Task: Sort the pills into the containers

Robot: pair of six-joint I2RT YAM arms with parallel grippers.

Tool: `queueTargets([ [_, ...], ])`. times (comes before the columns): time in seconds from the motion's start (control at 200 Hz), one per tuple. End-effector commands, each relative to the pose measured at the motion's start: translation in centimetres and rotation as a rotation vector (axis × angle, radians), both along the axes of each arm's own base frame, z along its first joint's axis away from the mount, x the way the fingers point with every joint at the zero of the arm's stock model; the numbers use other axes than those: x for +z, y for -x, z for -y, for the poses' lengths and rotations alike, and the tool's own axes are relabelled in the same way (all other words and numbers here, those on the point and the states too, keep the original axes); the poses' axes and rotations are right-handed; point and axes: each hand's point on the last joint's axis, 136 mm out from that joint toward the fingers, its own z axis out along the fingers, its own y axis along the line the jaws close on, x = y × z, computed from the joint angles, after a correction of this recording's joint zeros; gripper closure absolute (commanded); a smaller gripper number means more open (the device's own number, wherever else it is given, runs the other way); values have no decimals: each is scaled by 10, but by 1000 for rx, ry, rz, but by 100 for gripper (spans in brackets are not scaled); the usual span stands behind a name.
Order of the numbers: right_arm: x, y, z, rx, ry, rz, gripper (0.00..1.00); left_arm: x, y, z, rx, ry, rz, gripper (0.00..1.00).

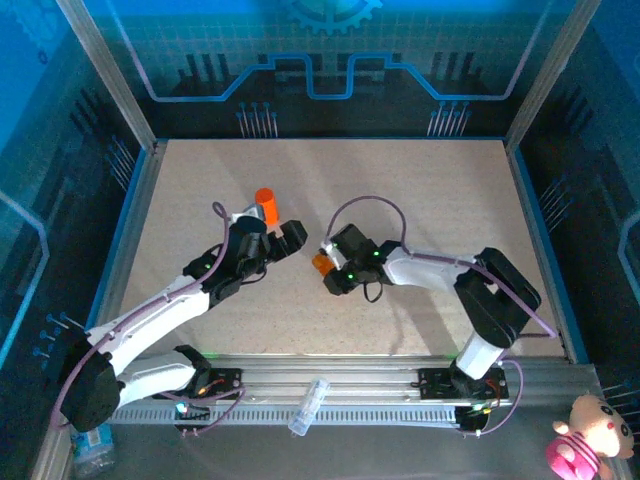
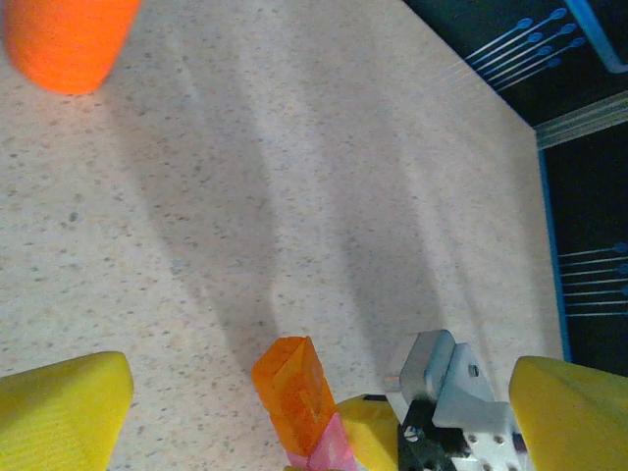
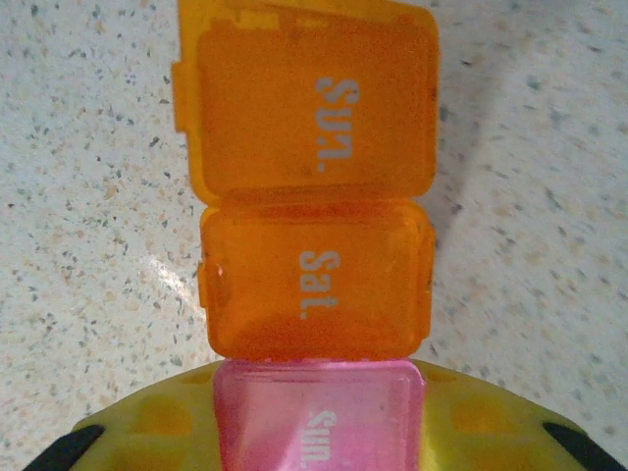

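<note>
**Pills unsorted, containers gripped at the pink end**

Sorting looks barely begun. The containers, a strip of two orange boxes marked "Sun." and "Sat." and one pink box, show no pill through their tinted lids. The far orange lid may be ajar, though I cannot be sure. The orange bottle stands on the desk, and whether it is capped I cannot tell. By my judgement every box is yet to be filled.

The strip sits just right of the orange bottle and a little nearer the arms, tilted up off the desk. The right fingers are closed around its pink end. The right arm is bent sharply at the elbow, its forearm stretched leftward toward the bottle.

The left fingers are spread wide with nothing between them, pointing at the strip from the bottle's near side. The left arm runs long and diagonal, its wrist just beside the bottle.
</note>
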Motion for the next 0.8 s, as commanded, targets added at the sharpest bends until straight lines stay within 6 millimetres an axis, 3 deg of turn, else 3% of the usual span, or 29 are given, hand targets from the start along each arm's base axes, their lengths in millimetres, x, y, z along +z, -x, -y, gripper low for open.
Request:
queueTargets([
  [0.0, -12, 5, -11, 109, 75, 15, 64, -5, 4, -12, 13, -41, 2, 1],
  [0.215, -37, 5, -16, 122, 135, -7, 61, -6, 5, -15, 18, -42, -5, 1],
  [0.34, -37, 5, -10, 101, 159, -6, 34, -7, 7, -15, 16, -37, -9, 1],
  [0.41, -35, 8, -2, 80, 180, -5, 28, -8, 9, -17, 22, -34, -8, 1],
  [0.635, -33, 15, 32, -42, 247, 7, 24, -5, 9, -19, 20, -34, 6, 1],
  [0.796, -40, 9, 53, -126, 312, -1, 24, -5, 10, -19, 12, -31, 5, 1],
])
